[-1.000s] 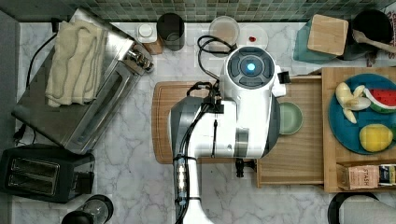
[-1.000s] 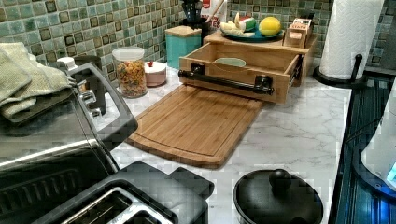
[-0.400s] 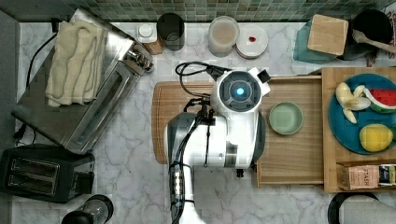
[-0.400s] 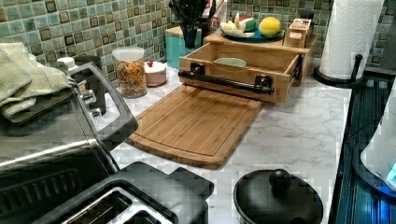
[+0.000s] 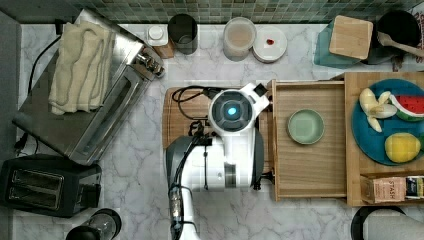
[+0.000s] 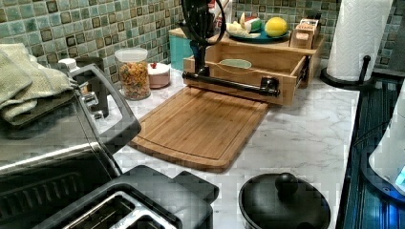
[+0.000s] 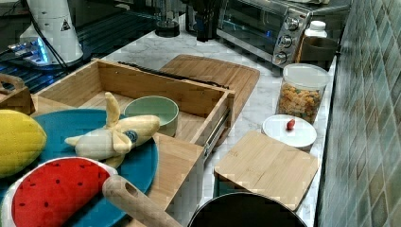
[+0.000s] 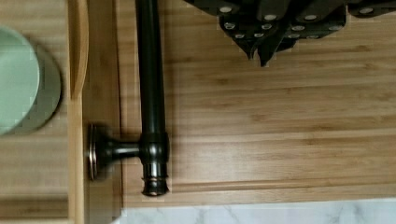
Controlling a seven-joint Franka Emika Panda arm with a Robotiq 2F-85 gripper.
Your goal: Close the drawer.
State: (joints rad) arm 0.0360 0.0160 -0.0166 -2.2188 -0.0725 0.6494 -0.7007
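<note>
On the tabletop [image 5: 140, 200] | drawer [image 5: 309, 170] pulled out, green bowl [image 5: 305, 126] inside | gripper [image 6: 200, 56] just above handle [image 6: 231, 82], over cutting board [image 6: 200, 126] | whether fingers are apart or together can't be told

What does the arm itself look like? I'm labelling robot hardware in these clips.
The arm has glossy white rounded shells with dark grey joint sections, and a round black cap with a glowing blue light. Black cables loop off it. The gripper is black.
</note>
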